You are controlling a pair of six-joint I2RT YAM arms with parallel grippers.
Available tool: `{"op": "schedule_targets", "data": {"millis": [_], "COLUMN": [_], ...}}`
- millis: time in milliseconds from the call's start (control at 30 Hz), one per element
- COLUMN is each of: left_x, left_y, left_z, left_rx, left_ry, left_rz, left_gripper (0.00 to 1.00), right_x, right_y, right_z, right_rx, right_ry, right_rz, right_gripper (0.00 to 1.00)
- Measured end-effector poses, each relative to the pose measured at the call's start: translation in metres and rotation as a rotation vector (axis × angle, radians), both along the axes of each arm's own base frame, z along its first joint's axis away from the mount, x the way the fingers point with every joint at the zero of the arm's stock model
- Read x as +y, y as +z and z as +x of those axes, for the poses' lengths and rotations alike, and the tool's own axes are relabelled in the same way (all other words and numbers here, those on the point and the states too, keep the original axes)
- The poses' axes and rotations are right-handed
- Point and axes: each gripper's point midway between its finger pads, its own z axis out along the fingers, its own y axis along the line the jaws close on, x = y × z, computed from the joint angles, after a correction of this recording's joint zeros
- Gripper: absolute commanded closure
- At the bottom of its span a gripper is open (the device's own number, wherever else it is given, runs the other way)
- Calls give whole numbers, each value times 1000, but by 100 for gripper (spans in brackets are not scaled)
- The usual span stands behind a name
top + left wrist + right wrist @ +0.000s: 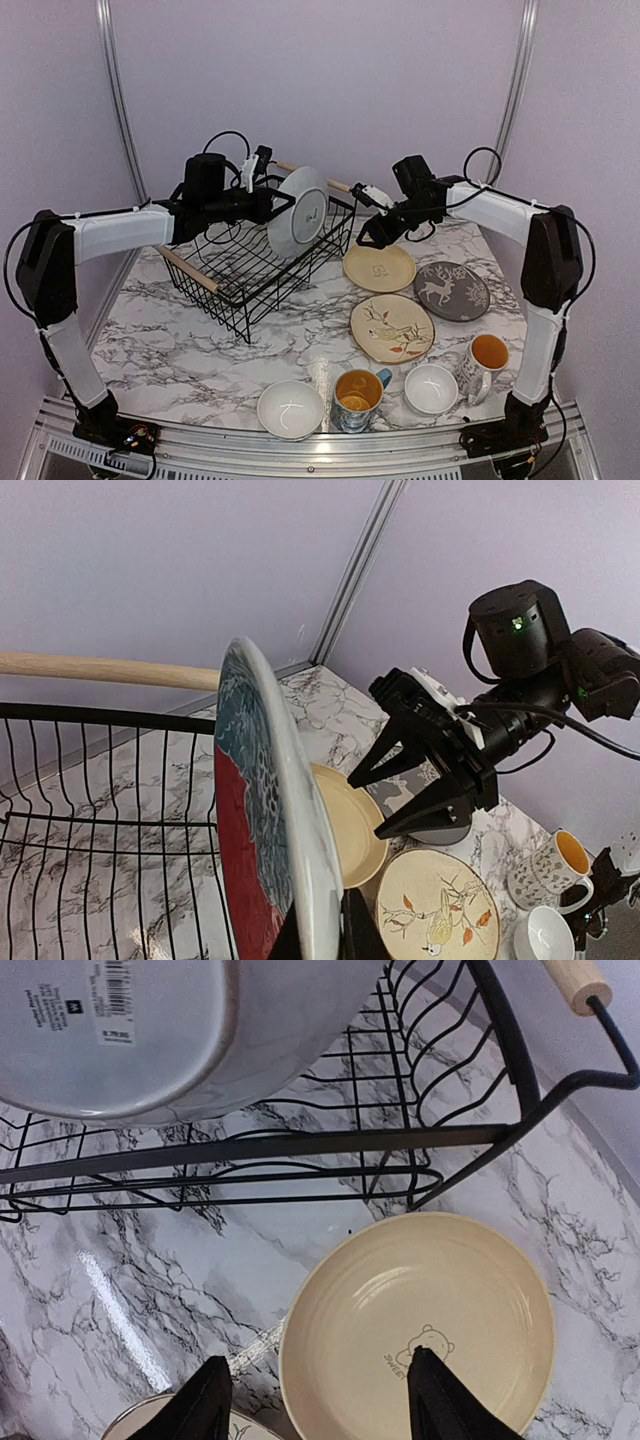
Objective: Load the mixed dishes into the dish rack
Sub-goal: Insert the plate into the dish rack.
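Seen from above, the dish rack (245, 300) sits toward 10 o'clock on the marble table (180, 340). The left gripper (270, 205) hangs over the rack's far right end, its fingers pinching the rim of the red plate (298, 212). The plate stands on edge with its pale underside facing 4 o'clock and its lower edge inside the rack's outline. I cannot tell whether it touches the wires. In the left wrist view the rim rises from between the fingers, with the red face toward 9 o'clock. At 3 o'clock of the rack's corner, the right gripper (368, 238) hovers with its fingers (200, 1410) spread and empty. In its wrist view the pale yellow plate (420, 1330) lies flat on the table below, mostly between the two tips and extending past the right one toward 3 o'clock.
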Motion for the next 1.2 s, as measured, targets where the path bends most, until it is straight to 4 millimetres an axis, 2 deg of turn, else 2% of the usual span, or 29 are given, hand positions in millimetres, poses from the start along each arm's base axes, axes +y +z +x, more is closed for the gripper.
{"op": "schedule_targets", "data": {"millis": [100,167,267,367,433,533,667,767,833,967,1200], "left_x": [12,20,27,33,34,26,14,8,6,3,-5], "left_y": [20,40,66,70,62,32,-17,-47,-60,-69,-57], "left_z": [-13,-19,-15,-7,2,17,29,32,33,37,50], "left_rx": [-42,-80,-125,-129,-111,-52,54,118,145,158,114], "left_ry": [10,7,-10,-21,-25,-42,-68,-82,-87,-95,-99], "left_rz": [49,75,60,45,42,44,63,76,82,73,46], "left_gripper": [100,100,100,100,100,100,100,100,100,100,100], "right_x": [-3,-5,-6,-6,-8,-11,-14,-16,-17,-18,-19], "right_y": [-2,-5,-6,-9,-16,-22,-19,-15,-14,-16,-19], "right_z": [15,17,16,14,8,0,-7,-10,-11,-13,-14], "right_rx": [-3,7,14,21,39,59,53,40,35,38,40], "right_ry": [-29,-36,-37,-33,-30,-28,-23,-20,-18,-16,-15], "right_rz": [3,1,0,2,-4,-15,-16,-14,-14,-20,-26], "right_gripper": [42,42,42,42,42,42,42,42,42,42,42]}}
